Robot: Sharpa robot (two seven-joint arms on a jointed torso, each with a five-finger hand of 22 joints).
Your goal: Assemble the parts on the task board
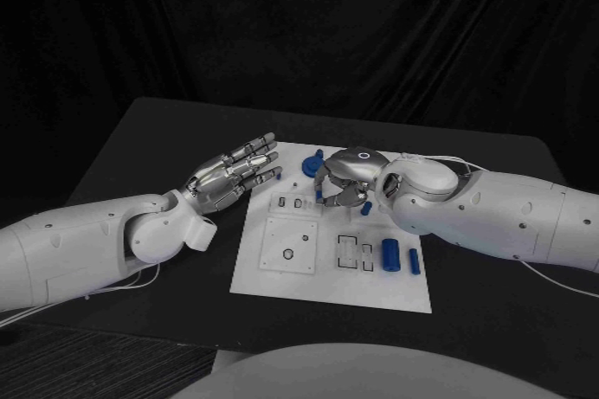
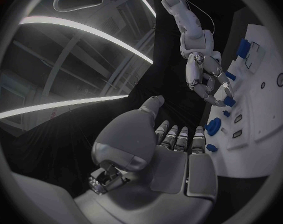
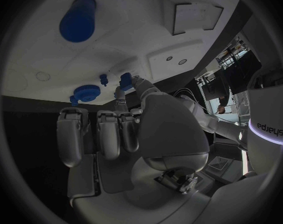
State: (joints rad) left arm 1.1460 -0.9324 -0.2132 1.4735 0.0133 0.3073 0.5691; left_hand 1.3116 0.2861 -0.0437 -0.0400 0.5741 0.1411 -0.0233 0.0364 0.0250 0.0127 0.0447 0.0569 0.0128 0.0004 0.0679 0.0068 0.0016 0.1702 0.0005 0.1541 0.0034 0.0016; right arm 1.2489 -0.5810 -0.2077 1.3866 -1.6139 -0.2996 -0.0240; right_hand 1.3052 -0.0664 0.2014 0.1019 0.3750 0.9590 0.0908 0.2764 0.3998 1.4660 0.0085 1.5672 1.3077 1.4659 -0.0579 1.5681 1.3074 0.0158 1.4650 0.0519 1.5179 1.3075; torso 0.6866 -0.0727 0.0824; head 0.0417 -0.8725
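The white task board [image 1: 331, 282] lies in the middle of the black table. My right hand [image 1: 347, 178] hangs over the board's far middle, fingers curled down, pinching a small blue part [image 3: 125, 79] between thumb and a finger, close above the board. From the left wrist view that part [image 2: 228, 101] sits at the right hand's [image 2: 203, 77] fingertips. My left hand [image 1: 231, 178] hovers at the board's far left edge, fingers stretched out and apart, holding nothing. A round blue disc [image 1: 311, 167] stands at the board's far edge between the two hands.
A blue cylinder [image 1: 390, 254] and a slim blue bar [image 1: 413, 260] lie on the board's right side, near my right forearm. Another blue piece [image 1: 366, 209] sits just under the right hand. Empty recesses [image 1: 290, 243] mark the board's left half. Bare black table surrounds the board.
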